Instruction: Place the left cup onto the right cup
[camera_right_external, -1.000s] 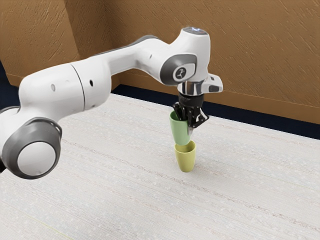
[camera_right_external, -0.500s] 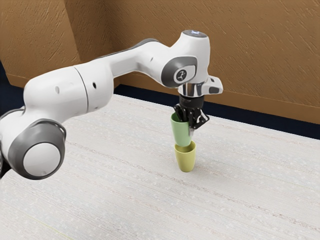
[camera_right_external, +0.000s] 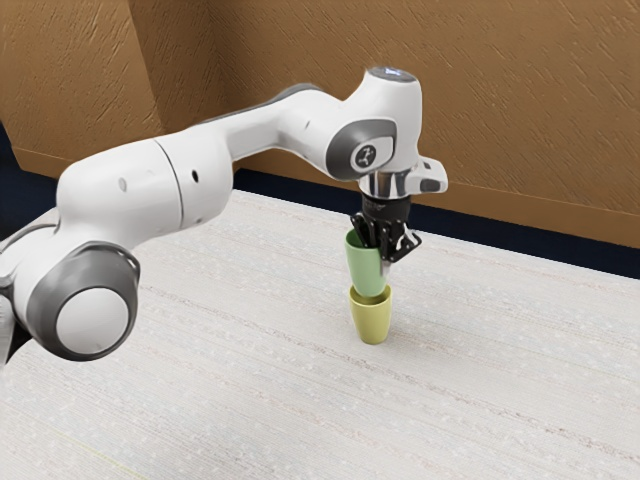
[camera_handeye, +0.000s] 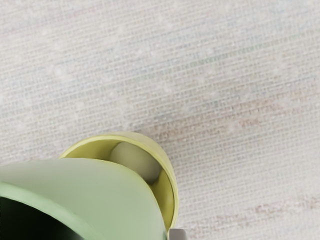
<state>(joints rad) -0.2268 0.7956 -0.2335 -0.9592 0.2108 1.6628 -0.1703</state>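
A light green cup (camera_right_external: 366, 268) hangs upright from my gripper (camera_right_external: 381, 240), which is shut on its rim. Its base dips into the mouth of a yellow-green cup (camera_right_external: 371, 315) standing on the table. In the wrist view the green cup (camera_handeye: 85, 200) lies just under my hand and covers most of the yellow-green cup (camera_handeye: 155, 172), whose rim and inner floor show beside it. The green cup sits slightly off centre over the lower one.
The pale woven tabletop (camera_right_external: 250, 380) stretches around the cups with open room on every side. A brown wall (camera_right_external: 520, 100) runs behind the table's far edge.
My hand has carried the green cup slightly toward the exterior view's right and a little lower, bringing its base into the yellow-green cup's mouth.
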